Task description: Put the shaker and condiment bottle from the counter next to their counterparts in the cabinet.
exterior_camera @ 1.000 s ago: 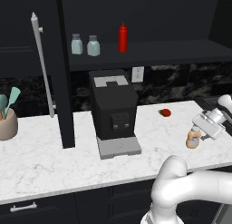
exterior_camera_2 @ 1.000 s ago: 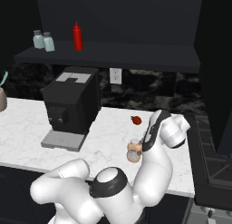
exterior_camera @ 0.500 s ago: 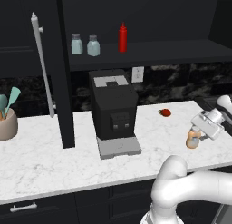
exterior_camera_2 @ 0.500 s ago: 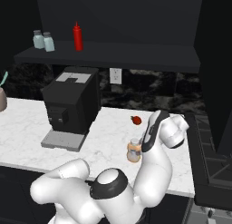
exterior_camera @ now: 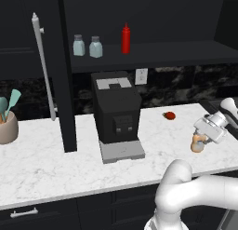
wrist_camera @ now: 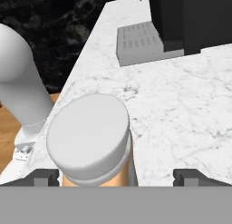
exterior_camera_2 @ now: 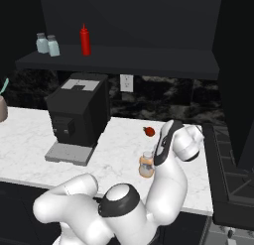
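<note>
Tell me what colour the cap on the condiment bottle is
Pale grey-white, on the orange-tan condiment bottle; the hand view shows it best.

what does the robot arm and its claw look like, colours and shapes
The arm is glossy white, built from rounded, bulbous tube-like segments with smooth elbows. Dark grey-black bands ring its joints, one clear at the base joint and another near the wrist. The claw ends in two small, dark grey, blocky finger tips. No cables or markings are visible on it.

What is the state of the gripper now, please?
Gripper: open, fingers on both sides of the condiment bottle, not closed on it.
</note>
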Available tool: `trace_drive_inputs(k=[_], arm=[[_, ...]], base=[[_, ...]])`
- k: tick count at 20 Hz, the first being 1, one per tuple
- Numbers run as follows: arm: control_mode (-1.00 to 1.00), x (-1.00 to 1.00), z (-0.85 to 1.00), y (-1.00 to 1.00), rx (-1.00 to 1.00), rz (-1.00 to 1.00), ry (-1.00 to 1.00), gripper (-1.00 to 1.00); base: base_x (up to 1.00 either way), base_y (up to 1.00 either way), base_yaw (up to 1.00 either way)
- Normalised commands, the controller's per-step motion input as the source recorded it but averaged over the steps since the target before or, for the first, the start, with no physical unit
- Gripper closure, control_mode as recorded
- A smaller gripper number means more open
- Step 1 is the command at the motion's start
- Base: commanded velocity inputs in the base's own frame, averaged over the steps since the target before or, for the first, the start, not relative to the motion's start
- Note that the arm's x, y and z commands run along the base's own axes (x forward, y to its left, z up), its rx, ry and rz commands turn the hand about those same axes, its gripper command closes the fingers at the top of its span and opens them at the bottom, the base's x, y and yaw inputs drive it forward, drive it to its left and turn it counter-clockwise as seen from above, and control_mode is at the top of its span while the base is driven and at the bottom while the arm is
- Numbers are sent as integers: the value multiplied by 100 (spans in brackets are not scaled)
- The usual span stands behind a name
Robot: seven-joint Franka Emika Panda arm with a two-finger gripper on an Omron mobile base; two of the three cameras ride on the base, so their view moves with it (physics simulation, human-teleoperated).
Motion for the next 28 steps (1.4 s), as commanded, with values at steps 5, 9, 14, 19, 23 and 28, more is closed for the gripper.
trace_drive_inputs(k=[5, 9, 14, 19, 23, 28], arm=[[-100, 0, 0, 9, 0, 0, 4, -100], [-100, 0, 0, 10, 0, 0, 5, 100], [-100, 0, -1, 5, 0, 0, 5, 100], [-100, 0, 0, 0, 0, -2, 0, 100], [-100, 0, 0, 0, 0, -9, 0, 100], [-100, 0, 10, 0, 0, -15, 0, 100]], base=[[0, 0, 0], [0, 0, 0], [0, 0, 0], [0, 0, 0], [0, 0, 0], [0, 0, 0]])
